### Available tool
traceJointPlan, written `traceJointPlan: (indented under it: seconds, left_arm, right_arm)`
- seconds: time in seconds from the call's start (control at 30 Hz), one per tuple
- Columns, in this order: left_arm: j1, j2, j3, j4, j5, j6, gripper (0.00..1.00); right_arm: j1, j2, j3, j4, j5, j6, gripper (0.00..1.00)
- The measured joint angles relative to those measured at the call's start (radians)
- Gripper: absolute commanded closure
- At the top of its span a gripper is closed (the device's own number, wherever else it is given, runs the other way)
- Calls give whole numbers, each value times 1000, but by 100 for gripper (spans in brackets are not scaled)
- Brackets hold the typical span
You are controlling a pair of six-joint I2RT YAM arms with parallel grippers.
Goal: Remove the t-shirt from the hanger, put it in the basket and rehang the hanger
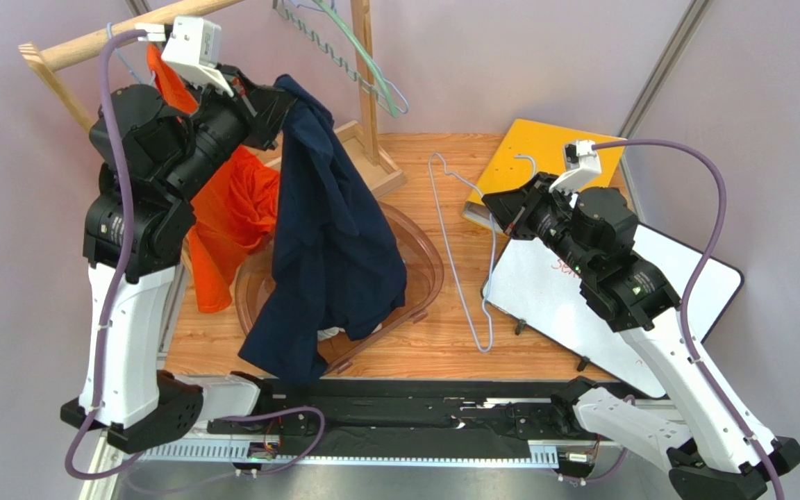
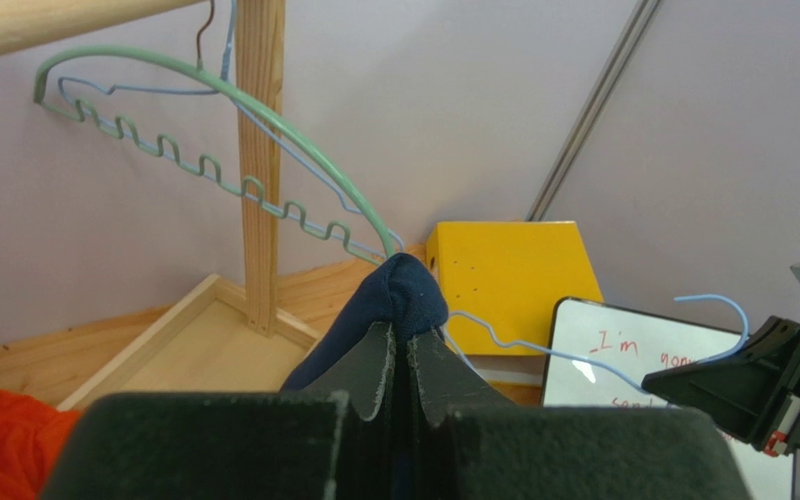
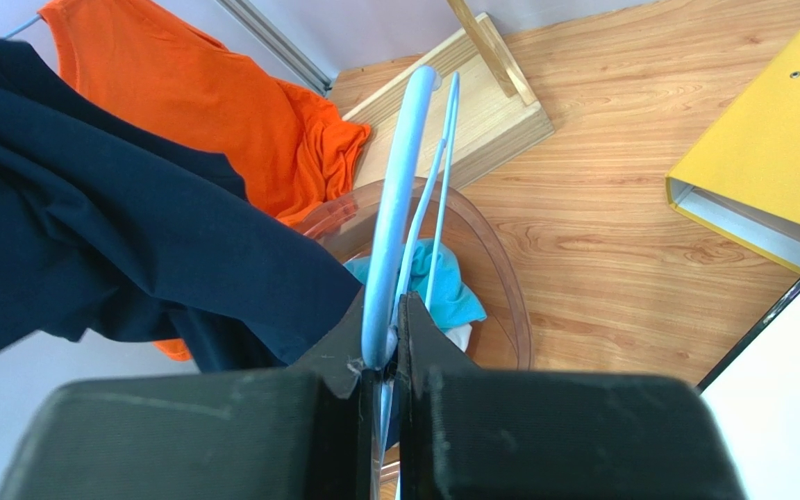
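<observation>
Garments: one navy t-shirt [image 1: 331, 240], one orange shirt [image 1: 232, 214], and turquoise and white clothes in the basket. The left tool [image 2: 399, 344], raised high, pinches the navy t-shirt; the right tool [image 3: 385, 344], lower, clamps one blue hanger [image 3: 402, 177].

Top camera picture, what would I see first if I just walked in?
The big dark navy blue t-shirt dangles at middle-left, pinched at its top by the left arm's fingers, over a clear plastic basket. Next come the bright orange shirt hanging beside it at the left, and the thin light blue hanger clamped in the right arm's fingers, apart from the navy shirt.
</observation>
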Motion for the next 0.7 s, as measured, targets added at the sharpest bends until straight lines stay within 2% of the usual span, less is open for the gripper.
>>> traceJointPlan:
  seconds: [0.13,0.23,0.27,0.3,0.4,0.6,0.7]
  left_arm:
    - [0,-87,-170,42,-8,0,100]
    - [0,-180,-387,99,3,-26,100]
    - [0,-277,-633,135,6,-79,100]
    - [0,-286,-657,131,6,-86,100]
    - [0,-394,-905,145,1,-154,100]
    - [0,-583,-1141,56,-48,-278,100]
    - [0,-668,-1263,62,-79,-374,100]
  right_arm:
    - [0,9,-6,7,-1,0,100]
    - [0,10,-19,11,-1,0,100]
    - [0,11,-25,15,-1,0,100]
    - [0,11,-25,15,-1,0,100]
    - [0,13,-27,19,-7,0,100]
    - [0,20,-37,28,-16,1,100]
    - [0,26,-46,33,-34,4,100]
